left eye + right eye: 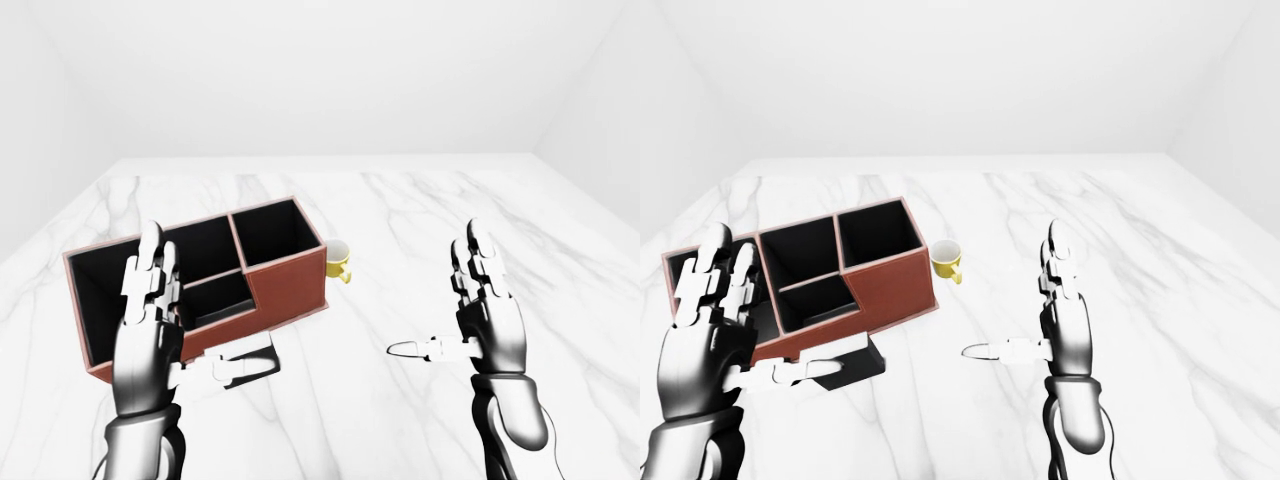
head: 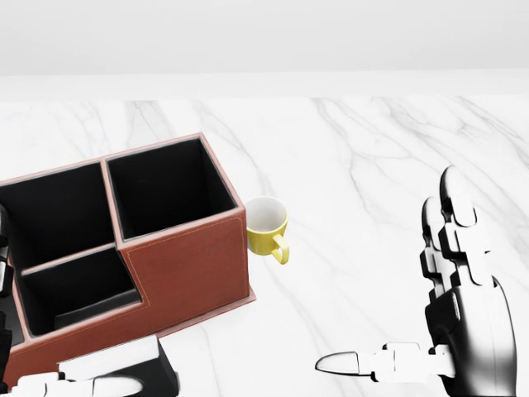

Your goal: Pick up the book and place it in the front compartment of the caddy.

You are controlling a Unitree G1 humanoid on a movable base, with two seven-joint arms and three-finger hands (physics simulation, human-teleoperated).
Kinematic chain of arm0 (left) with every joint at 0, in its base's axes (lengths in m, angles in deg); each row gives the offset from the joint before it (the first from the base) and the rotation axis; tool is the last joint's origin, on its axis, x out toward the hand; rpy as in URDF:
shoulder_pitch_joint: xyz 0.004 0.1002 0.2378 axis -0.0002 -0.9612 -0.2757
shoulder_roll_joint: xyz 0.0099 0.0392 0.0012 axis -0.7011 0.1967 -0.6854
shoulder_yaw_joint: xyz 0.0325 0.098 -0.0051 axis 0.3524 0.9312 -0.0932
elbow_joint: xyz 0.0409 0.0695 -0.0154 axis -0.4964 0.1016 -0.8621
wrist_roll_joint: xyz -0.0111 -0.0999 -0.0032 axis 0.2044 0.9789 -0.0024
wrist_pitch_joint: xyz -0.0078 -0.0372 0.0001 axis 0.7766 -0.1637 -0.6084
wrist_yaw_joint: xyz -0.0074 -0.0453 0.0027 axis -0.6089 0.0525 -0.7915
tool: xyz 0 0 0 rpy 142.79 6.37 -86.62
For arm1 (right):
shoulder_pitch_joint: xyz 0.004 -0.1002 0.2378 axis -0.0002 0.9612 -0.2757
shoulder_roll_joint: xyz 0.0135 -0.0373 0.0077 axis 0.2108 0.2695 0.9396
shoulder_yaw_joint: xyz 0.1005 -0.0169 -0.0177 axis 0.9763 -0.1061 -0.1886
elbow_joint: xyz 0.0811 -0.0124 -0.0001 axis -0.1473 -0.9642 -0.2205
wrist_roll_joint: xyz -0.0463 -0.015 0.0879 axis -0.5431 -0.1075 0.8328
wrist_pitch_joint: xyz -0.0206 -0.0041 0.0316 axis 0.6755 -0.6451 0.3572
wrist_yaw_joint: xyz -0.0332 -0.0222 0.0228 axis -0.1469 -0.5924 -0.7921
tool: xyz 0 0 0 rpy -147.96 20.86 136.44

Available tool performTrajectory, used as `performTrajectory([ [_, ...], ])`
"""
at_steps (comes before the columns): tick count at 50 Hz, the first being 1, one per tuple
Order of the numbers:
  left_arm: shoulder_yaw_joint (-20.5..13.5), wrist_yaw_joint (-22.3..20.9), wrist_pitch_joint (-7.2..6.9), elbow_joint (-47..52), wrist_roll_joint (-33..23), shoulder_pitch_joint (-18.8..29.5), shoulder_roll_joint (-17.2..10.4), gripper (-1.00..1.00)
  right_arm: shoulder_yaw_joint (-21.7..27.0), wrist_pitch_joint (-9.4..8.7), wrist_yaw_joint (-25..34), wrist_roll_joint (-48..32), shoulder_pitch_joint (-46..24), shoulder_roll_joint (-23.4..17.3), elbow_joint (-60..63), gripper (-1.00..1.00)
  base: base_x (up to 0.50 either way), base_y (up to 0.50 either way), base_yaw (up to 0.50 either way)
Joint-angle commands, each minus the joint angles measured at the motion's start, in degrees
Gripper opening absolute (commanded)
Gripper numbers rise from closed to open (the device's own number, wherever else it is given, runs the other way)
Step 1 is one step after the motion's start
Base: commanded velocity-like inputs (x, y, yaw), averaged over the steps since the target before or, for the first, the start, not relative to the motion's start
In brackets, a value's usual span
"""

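Note:
The caddy [image 1: 290, 288] is a red-brown box with black compartments, standing at the left of the left-eye view. The book [image 1: 855, 362], dark with a pale top face, stands upright on the table against the caddy's lower edge. My left hand [image 1: 165, 325] is open and raised in front of the caddy, with its thumb stretched out over the book. I cannot tell whether the thumb touches it. My right hand [image 1: 450, 310] is open and empty, held upright to the right of the caddy, thumb pointing left.
A yellow mug [image 2: 266, 227] stands on the white marble table [image 1: 420, 220], just right of the caddy's tall compartment. White walls rise past the table's top edge.

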Motion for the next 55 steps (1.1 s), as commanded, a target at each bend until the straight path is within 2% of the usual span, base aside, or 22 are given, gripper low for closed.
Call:
performTrajectory([
  [1, 0.5, 0.2, 0.00, 0.6, -1.2, -0.3, -0.2, 1.00, 0.1, 0.00, 0.0, 0.4, 0.3, 0.0, -0.4, 1.00, 0.50, 0.00, 0.00],
  [5, 0.4, 0.4, 0.00, 1.0, -2.1, -0.4, -0.2, 1.00, 0.2, 0.00, 0.1, 0.4, 0.3, 0.0, -0.3, 1.00, 0.50, 0.00, 0.00],
  [11, 1.3, 1.0, 0.00, 1.4, -7.7, -0.7, -0.6, 1.00, 0.3, 0.00, 0.1, 0.9, 0.2, 0.1, -1.0, 1.00, 0.30, 0.00, 0.00],
  [25, 6.6, 3.1, 0.00, 3.9, -32.1, -2.9, -1.6, 1.00, 0.1, 0.00, 0.2, 1.1, 0.4, 0.0, -0.5, 1.00, 0.00, 0.00, 0.00],
  [28, 9.5, 4.3, 0.00, 3.8, -39.0, -4.5, -2.2, 1.00, 0.3, 0.00, 0.2, 1.2, 0.6, 0.0, -0.1, 1.00, 0.00, 0.00, 0.00],
  [30, 10.3, 4.6, 0.00, 3.6, -41.0, -4.9, -2.3, 1.00, 0.2, 0.00, 0.3, 1.2, 0.7, 0.0, 0.0, 1.00, 0.00, 0.00, 0.00],
  [31, 11.4, 4.0, 0.00, 3.4, -43.1, -5.2, -2.7, 1.00, 0.2, 0.00, 0.3, 1.2, 0.8, 0.1, 0.1, 1.00, 0.00, 0.00, 0.00],
  [32, 13.0, 5.3, 0.00, 2.9, -46.3, -5.7, -2.9, 1.00, 0.3, 0.00, 0.3, 1.3, 0.9, 0.1, 0.0, 1.00, 0.00, 0.00, 0.00],
  [36, 14.9, 7.1, 0.00, 1.7, -51.8, -5.2, -3.4, 1.00, 0.5, 0.00, 0.5, 1.6, 1.5, 0.2, 0.0, 1.00, 0.00, 0.00, 0.00],
  [47, 18.3, 9.9, 0.00, -0.6, -62.1, -5.7, -5.2, 1.00, 0.8, 0.00, 0.7, 2.0, 2.2, 0.4, 0.0, 1.00, 0.00, 0.00, 0.00],
  [55, 18.6, 10.2, 0.00, -1.7, -64.0, -5.5, -5.6, 1.00, 0.8, 0.00, 0.6, 2.1, 2.2, 0.4, -0.1, 1.00, 0.00, 0.00, 0.00],
])
